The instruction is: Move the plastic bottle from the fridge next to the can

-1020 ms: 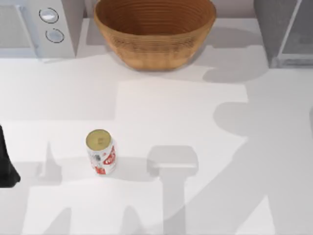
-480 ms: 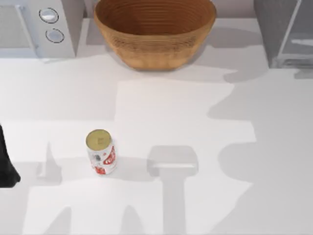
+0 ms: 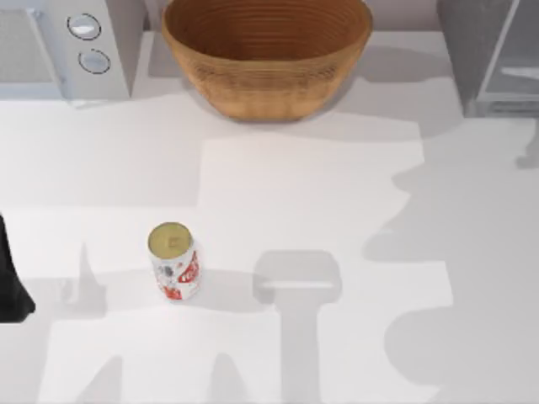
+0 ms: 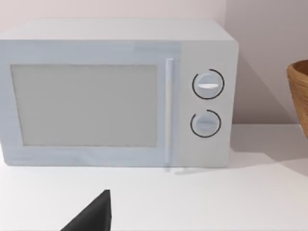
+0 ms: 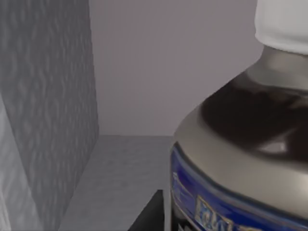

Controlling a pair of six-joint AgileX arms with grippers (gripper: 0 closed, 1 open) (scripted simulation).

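The can (image 3: 174, 261), white with red markings and a gold top, stands upright on the table's left half. At the back right corner is the grey fridge (image 3: 484, 55). In the right wrist view the plastic bottle (image 5: 240, 144) looms very close, with its white cap (image 5: 284, 24), dark drink and blue label (image 5: 211, 204), with a textured grey wall on the left. A dark part of my right gripper (image 5: 151, 214) sits right beside the bottle's label. My left arm (image 3: 10, 282) is parked at the table's left edge, and its gripper (image 4: 94, 214) faces the microwave.
A white microwave (image 3: 59, 42) with two dials stands at the back left. A wide wicker basket (image 3: 265, 55) sits at the back centre. Broad arm shadows lie over the table's right half.
The shadow over the table's right half has shifted and spread toward the front. The can and my left arm have stayed in place.
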